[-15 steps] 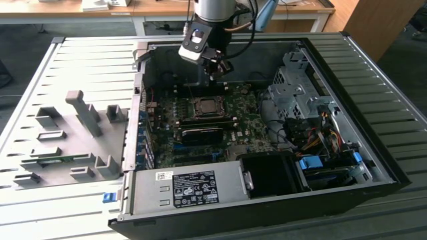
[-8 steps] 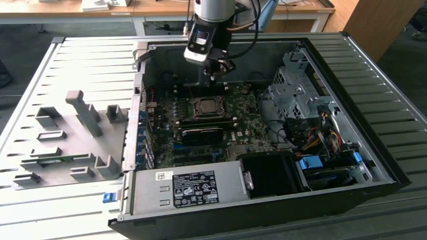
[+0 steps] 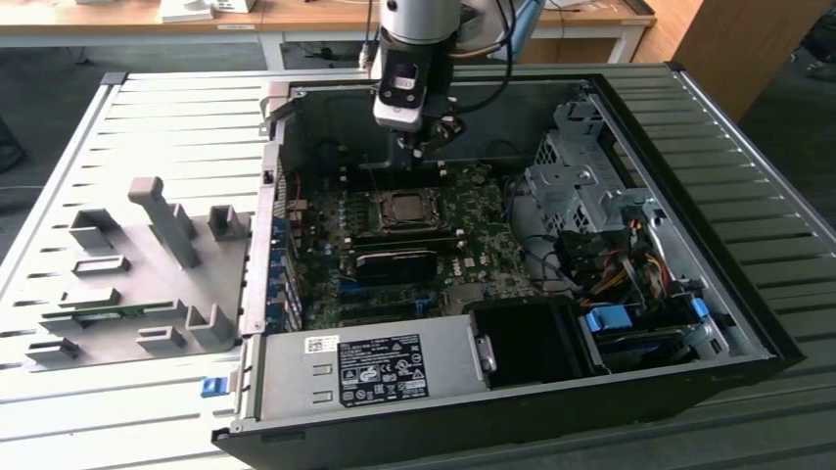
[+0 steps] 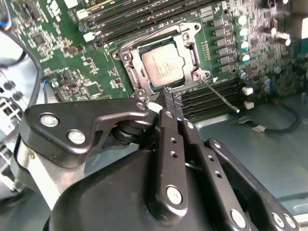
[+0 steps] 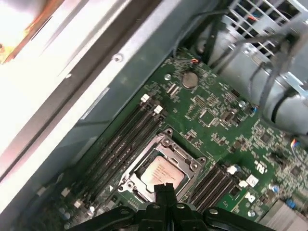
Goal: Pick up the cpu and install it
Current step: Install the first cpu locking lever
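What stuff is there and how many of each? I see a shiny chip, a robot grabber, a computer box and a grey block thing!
cpu: 1, sitting in the motherboard socket
gripper: 1, just above the socket's edge
open computer case: 1
grey fixture plate with blocks: 1, beside the case
Total: 4

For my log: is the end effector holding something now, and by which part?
Nothing. The end effector is shut and empty; the cpu lies in its socket on the motherboard.
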You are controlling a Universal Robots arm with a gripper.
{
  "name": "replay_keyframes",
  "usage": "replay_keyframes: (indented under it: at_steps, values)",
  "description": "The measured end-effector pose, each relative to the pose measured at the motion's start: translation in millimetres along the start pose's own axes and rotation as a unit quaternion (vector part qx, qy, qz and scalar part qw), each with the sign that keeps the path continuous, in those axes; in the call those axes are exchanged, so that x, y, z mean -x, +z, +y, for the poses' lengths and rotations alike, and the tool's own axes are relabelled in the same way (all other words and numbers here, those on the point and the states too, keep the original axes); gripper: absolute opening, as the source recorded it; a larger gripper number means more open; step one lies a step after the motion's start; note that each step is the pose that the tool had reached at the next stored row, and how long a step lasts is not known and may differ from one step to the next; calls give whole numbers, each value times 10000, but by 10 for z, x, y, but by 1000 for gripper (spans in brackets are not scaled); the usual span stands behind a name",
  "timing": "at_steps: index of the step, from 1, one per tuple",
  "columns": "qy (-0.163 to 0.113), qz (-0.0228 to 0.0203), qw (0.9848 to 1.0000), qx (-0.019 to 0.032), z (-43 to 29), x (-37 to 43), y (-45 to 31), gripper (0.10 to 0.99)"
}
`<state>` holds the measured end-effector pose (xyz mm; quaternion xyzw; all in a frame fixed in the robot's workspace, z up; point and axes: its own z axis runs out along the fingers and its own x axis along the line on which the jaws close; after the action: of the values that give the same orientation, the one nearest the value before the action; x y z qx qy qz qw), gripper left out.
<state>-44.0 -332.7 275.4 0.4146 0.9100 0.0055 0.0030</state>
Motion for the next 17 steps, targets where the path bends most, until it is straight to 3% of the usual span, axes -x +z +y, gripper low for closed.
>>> replay_keyframes:
  at_steps: [4,8,13,17]
  values:
    - [-362,5,9993,0,0,0,2,106]
    - [-726,9,9974,1,0,0,4,106]
    - [-1174,15,9931,1,0,0,6,106]
    - [-1539,19,9881,2,0,0,9,106]
